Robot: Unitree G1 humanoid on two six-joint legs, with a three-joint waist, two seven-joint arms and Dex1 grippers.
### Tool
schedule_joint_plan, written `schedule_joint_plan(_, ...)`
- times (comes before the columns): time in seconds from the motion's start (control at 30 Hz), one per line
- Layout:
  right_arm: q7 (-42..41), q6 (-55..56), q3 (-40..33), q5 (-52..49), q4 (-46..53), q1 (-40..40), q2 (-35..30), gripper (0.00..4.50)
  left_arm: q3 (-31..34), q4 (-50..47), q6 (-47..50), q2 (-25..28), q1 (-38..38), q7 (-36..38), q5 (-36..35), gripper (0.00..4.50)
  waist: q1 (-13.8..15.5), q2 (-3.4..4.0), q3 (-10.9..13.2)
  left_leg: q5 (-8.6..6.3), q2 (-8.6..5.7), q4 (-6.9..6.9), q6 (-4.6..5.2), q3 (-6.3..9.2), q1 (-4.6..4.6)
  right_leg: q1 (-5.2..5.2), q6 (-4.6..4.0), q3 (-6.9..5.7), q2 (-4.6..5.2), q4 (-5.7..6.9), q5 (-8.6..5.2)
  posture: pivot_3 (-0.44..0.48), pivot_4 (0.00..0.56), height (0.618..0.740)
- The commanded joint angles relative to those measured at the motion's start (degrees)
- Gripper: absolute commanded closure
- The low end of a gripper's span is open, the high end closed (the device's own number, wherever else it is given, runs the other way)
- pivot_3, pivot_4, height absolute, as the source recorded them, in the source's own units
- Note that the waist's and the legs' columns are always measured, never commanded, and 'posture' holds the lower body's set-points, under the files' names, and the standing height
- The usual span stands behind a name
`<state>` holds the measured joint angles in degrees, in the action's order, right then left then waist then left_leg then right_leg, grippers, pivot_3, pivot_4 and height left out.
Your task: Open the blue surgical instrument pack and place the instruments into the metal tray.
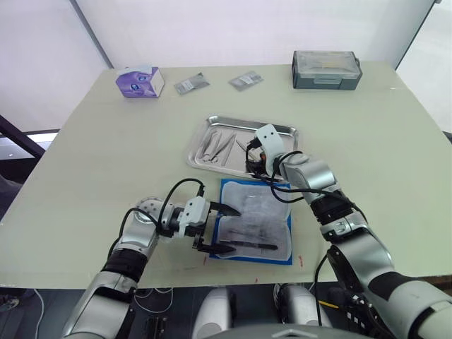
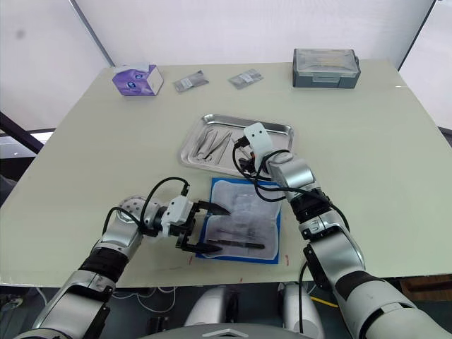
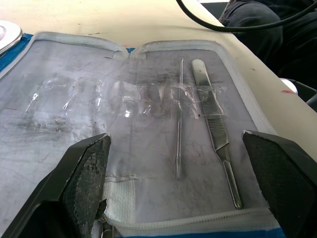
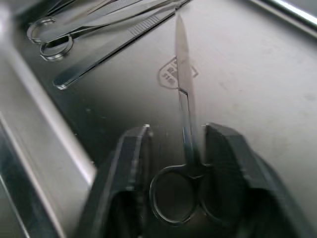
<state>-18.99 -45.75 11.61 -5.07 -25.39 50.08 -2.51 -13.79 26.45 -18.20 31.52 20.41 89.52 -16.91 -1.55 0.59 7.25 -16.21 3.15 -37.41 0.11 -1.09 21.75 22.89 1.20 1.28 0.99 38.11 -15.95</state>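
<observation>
- Left gripper [image 1: 220, 229]: spread wide, empty, at the 9 o'clock edge of the blue surgical instrument pack [image 1: 256, 220].
- Pack: unfolded at tabletop [image 1: 106, 162] centre-front; a probe [image 3: 179, 119] and a scalpel handle [image 3: 214, 124] remain strapped inside.
- Metal tray [image 1: 282, 130]: at the pack's 12 o'clock, holding delivered instruments [image 1: 215, 145].
- Right gripper [image 4: 176, 148]: over the tray, opening around scissors [image 4: 182, 99].
- Step: depositing scissors; next, likely extract the remaining pair.
</observation>
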Motion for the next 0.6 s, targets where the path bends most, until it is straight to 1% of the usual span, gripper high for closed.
schedule_joint_plan(0.03, -0.61, 0.75, -1.66, -0.44, 5.27, 1.11, -0.69, 0.21, -3.27, 3.94, 1.81, -1.15, -2.6, 1.46, 3.22, 0.0, 0.01, 0.0, 0.0, 0.0, 0.0, 0.0, 0.0, 0.0, 0.0, 0.0, 0.0, 0.0, 0.0, 0.0, 0.0, 0.0, 0.15, 0.731)
schedule_joint_plan(0.07, -1.05, 1.24, -1.9, -0.67, 6.56, 1.05, -1.01, 0.07, -3.26, 4.03, 1.75, -1.15, -2.6, 1.53, 3.23, 0.0, 0.02, 0.0, 0.0, 0.0, 0.0, 0.0, 0.0, 0.0, 0.0, 0.0, 0.0, 0.0, 0.0, 0.0, 0.0, 0.0, 0.15, 0.731)
schedule_joint_plan(0.23, -6.57, 0.64, -1.45, -2.96, 17.4, -1.83, -4.55, 0.07, -3.19, 4.55, 1.6, -1.18, -2.23, 1.78, 3.29, 0.0, 0.32, 0.0, 0.0, 0.0, 0.0, 0.0, 0.0, 0.02, 0.02, 0.0, 0.01, -0.02, 0.0, -0.01, 0.0, 0.0, 0.15, 0.731)
schedule_joint_plan(0.3, -11.01, 3.26, -0.49, -4.58, 23.77, -5.15, -7.03, 0.07, -3.11, 4.75, 1.45, -1.18, -2.13, 1.95, 3.3, 0.0, 0.57, 0.0, 0.0, 0.0, 0.0, 0.0, 0.0, 0.02, 0.01, 0.0, 0.01, 0.0, -0.01, -0.01, 0.0, 0.0, 0.15, 0.731)
schedule_joint_plan(0.37, -15.11, 6.15, 0.0, -6.07, 30.49, -9.73, -10.01, 0.07, -3.07, 4.97, 1.28, -1.18, -2.03, 2.18, 3.32, 0.0, 0.71, 0.0, 0.0, 0.0, 0.0, 0.0, 0.0, 0.04, 0.01, 0.0, 0.01, -0.02, -0.02, -0.01, 0.0, 0.0, 0.15, 0.731)
schedule_joint_plan(0.43, -18.25, 7.77, 0.11, -7.68, 34.7, -13.34, -12.01, 0.07, -3.02, 5.16, 1.17, -1.16, -1.96, 2.35, 3.35, 0.0, 0.72, 0.0, 0.0, 0.0, -0.01, -0.01, 0.0, 0.04, 0.01, -0.01, 0.01, -0.02, -0.02, -0.02, 0.0, 0.0, 0.15, 0.731)
schedule_joint_plan(0.47, -20.11, 8.81, 0.08, -8.68, 36.87, -15.99, -13.29, 0.07, -3.02, 5.24, 1.12, -1.13, -1.93, 2.44, 3.37, 0.0, 0.72, -0.01, 0.0, 0.0, -0.01, -0.01, 0.0, 0.03, 0.01, -0.02, 0.01, -0.01, -0.02, -0.02, 0.0, 0.0, 0.15, 0.731)
schedule_joint_plan(0.53, -25.46, 12.13, 0.11, -10.54, 41.93, -23.48, -17.95, 0.07, -3.05, 5.45, 0.96, -1.04, -1.87, 2.67, 3.43, 0.0, 0.67, 0.0, 0.0, 0.0, -0.01, -0.01, 0.0, 0.02, -0.03, -0.04, 0.02, 0.0, -0.03, -0.01, 0.0, 0.0, 0.15, 0.731)
schedule_joint_plan(0.6, -28.33, 13.82, -0.01, -11.47, 44.84, -28.13, -21.11, 0.07, -3.01, 5.6, 0.85, -0.93, -1.88, 2.83, 3.43, 0.0, 0.98, -0.03, -0.02, 0.0, -0.02, -0.01, 0.0, 0.08, 0.0, -0.04, 0.01, -0.05, -0.04, -0.02, 0.0, 0.0, 0.15, 0.731)
